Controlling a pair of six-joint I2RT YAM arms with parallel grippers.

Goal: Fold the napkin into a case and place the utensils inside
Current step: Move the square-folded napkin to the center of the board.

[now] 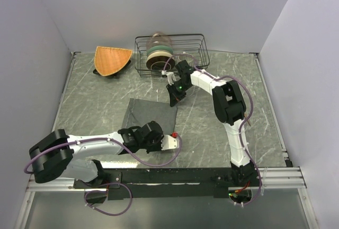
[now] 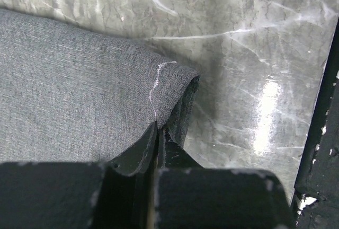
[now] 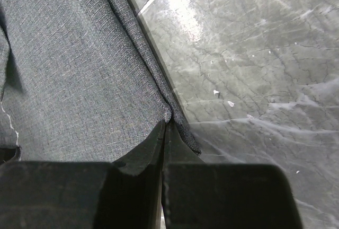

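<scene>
Grey napkin (image 1: 151, 113) lay centrally on the surface (image 1: 95, 107), left fingers (image 2: 139, 153) pinching its near-right corner, right fingers (image 3: 143, 152) its far-right. Folding was in hand; next, both corners likely needed carrying leftward together.

One napkin (image 1: 151, 113), one mat (image 1: 112, 59), one wire rack (image 1: 199, 54)

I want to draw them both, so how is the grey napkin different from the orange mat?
The napkin is dark grey; the mat is orange. The napkin has four straight sides; the mat is fan-shaped. The napkin lies mid-table, pinched by the left end effector and the right end effector; the mat sits untouched at the far left. Both rest on the same table.
</scene>
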